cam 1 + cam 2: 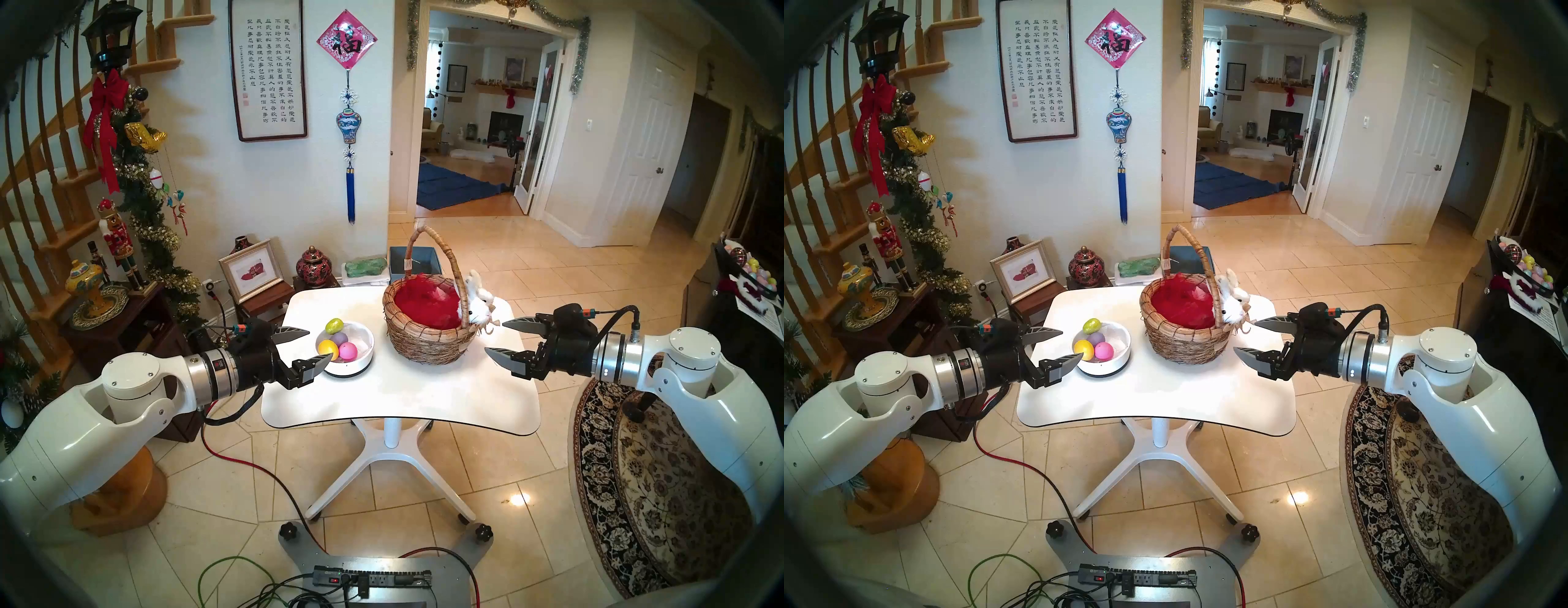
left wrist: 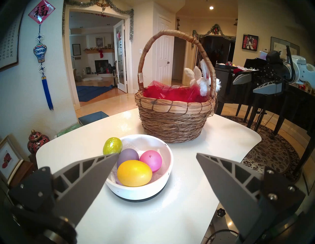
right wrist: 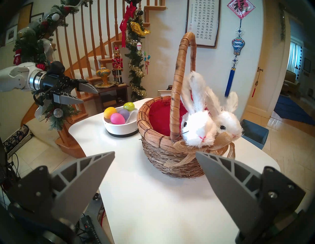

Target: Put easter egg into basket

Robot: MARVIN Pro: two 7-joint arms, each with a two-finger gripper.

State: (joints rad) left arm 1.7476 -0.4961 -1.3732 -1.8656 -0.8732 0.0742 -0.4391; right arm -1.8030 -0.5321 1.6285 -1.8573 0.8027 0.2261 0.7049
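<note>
Wicker basket on white table, four eggs in bowl, left tool and right tool both wide open, empty

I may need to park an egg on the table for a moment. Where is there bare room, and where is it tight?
The near half of the table, in front of the white bowl and the basket, is bare, as is its far left corner behind the bowl. It is tight in the narrow strip between bowl and basket, and beside the plush bunnies on the right.
</note>
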